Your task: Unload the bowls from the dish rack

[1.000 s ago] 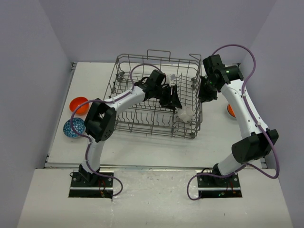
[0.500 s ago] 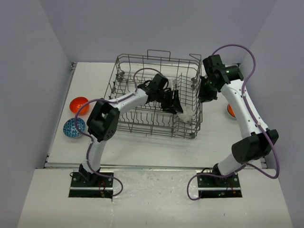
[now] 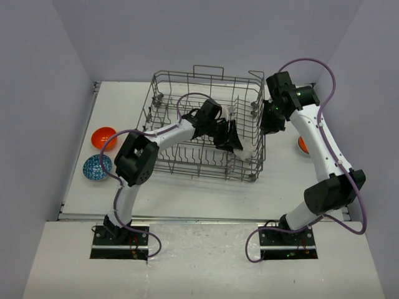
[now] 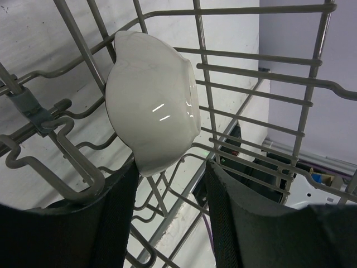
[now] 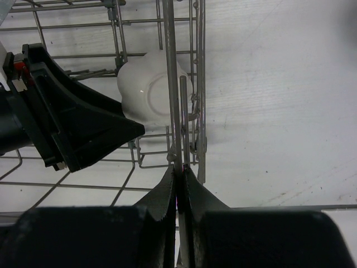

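Fingers (image 4: 111, 223) of the left gripper (image 4: 170, 178) stand about half open. The lower edge of the plain white glazed round bowl (image 4: 153, 111) dips into the gap between them. We cannot tell whether either pad touches it, and nothing is clamped yet.

Over the last second we have watched this gripper edge a little across and down inside the large grey wire dish rack (image 3: 199, 163), already just beside the bowl. We judge that the reach is nearly over and that the next step is to close on the bowl. It will need care, since a glossy curved wall can slip out of a shallow pinch.

The bowl is tipped on its side among the tines, against the rack's right wall and toward its near corner.

The right gripper (image 5: 177, 173) has not shifted in that time. Its jaws are pinched tight on an upright wire of that same wall from outside, which we take to be steadying the rack.

Out on the white table (image 3: 187, 193), a bright orange bowl (image 3: 103, 137) and a blue-teal speckled bowl (image 3: 97, 167) sit left of the rack. A second orange bowl (image 3: 303, 144) shows partly behind the right arm. The white bowl is the only one we can make out in the rack, so the unloading looks close to done.
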{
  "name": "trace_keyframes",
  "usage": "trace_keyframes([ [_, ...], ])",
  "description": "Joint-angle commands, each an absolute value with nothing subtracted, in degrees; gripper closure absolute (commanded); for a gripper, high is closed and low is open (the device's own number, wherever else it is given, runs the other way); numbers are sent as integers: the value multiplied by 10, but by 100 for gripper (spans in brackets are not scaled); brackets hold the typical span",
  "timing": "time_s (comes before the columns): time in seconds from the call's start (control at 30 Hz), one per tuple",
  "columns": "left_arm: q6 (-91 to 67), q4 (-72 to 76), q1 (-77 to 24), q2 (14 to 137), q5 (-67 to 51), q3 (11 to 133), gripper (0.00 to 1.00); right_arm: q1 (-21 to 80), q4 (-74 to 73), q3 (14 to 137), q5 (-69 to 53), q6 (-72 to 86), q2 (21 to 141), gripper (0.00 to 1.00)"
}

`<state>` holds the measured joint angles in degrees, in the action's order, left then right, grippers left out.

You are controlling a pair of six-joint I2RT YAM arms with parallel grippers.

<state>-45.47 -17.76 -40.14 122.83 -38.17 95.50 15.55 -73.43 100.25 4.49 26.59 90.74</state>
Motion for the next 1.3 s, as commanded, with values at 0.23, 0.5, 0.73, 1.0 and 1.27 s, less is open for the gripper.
trace_keyframes([
  [0.23,-472,-119,-407,1196,-384,936,51,154,-715,994,24,287,896,100],
  [0.5,-478,-94,-418,1181,-369,931,54,154,-715,996,26,286,897,100],
  [0.73,-482,-57,-425,1149,-331,910,60,155,-715,995,26,284,899,100],
  [1.0,-499,-22,-439,1157,-341,917,61,155,-720,1004,29,281,904,100],
  [1.27,-502,-25,-441,1188,-341,921,59,154,-722,1002,33,279,903,100],
])
